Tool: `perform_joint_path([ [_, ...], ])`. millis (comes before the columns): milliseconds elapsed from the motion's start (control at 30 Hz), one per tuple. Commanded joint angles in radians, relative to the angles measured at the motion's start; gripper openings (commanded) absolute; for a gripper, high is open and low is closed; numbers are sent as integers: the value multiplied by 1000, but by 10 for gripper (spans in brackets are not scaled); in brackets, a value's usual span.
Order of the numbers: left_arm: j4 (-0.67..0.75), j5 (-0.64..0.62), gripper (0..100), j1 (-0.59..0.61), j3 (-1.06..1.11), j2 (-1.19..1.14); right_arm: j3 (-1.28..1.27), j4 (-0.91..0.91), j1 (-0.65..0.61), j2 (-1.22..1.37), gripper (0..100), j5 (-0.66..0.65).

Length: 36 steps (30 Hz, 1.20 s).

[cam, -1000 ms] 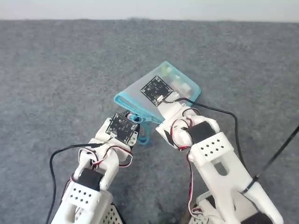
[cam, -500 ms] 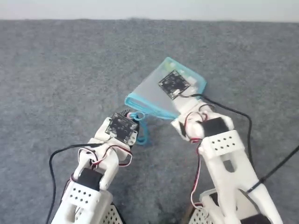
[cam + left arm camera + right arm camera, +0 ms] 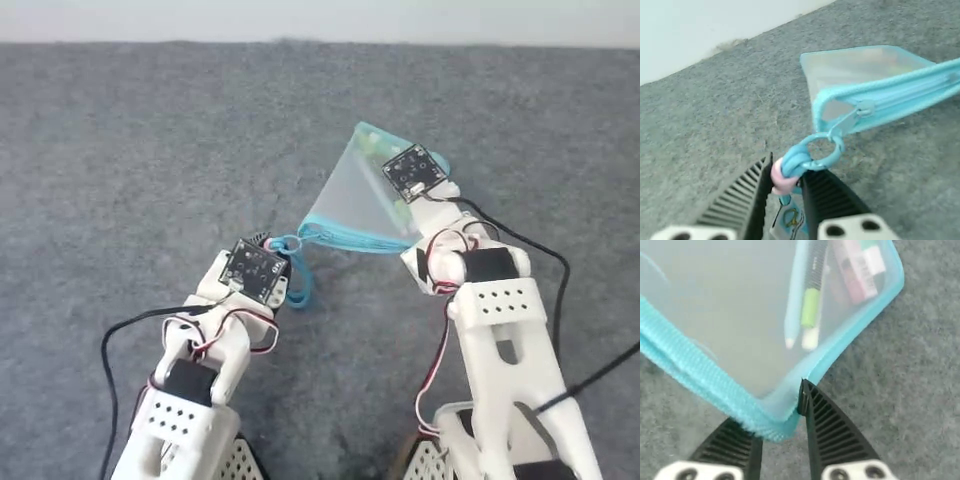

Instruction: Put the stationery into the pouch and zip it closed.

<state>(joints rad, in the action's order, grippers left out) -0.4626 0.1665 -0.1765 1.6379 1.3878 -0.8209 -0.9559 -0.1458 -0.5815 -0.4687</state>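
The left gripper (image 3: 785,172) sits low and left of centre over the grey felt-like table cover (image 3: 120,150). Its ribbed fingers are pressed together on a knotted light blue cord loop (image 3: 799,162) with a pink bead in the knot. The rest of the cord trails on the cover just beside the gripper. The loop passes through a small blue ring (image 3: 823,146), which links to a light blue zip slider (image 3: 865,107). The slider sits near the end of the zip closest to this gripper, and the teeth beyond it look meshed.

The translucent plastic pouch with turquoise edging (image 3: 355,195) lies right of centre, its zip edge drawn in a line between the two arms. Inside it are a green-and-white pen (image 3: 810,310), a pale blue pencil-like stick (image 3: 792,315) and pink and white blocks (image 3: 860,270), which may be erasers. All of them sit along the pouch's right side.

The right gripper (image 3: 785,410) pinches the pouch's corner at the other end of the zip, one finger on each face.

Bare cover spreads wide to the left, and beyond the pouch up to the pale wall (image 3: 320,20).
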Motion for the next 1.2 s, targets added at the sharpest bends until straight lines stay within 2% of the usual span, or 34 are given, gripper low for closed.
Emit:
perform_joint_path([
  [0, 37, 5, 11, 84, -61, -2, 25, -5, 99, 10, 5, -29],
  [300, 37, 5, 11, 87, -59, -2, 28, -4, 196, 10, 5, -61],
  [533, 32, 8, 13, 84, -47, -3, 29, -39, 191, 1, 6, -69],
  [700, 29, 11, 14, -3, -33, -3, 97, -177, 53, -61, 6, 25],
  [867, -32, 8, 132, -247, 4, -3, 186, -297, -105, -134, 6, 149],
  [933, -68, 6, 157, -310, -12, -2, 204, -325, -137, -137, 6, 172],
  [1100, -92, 6, 160, -269, -38, -2, 203, -334, -137, -136, 8, 178],
  [1167, -95, 6, 170, -232, -56, -2, 203, -334, -140, -136, 45, 178],
])
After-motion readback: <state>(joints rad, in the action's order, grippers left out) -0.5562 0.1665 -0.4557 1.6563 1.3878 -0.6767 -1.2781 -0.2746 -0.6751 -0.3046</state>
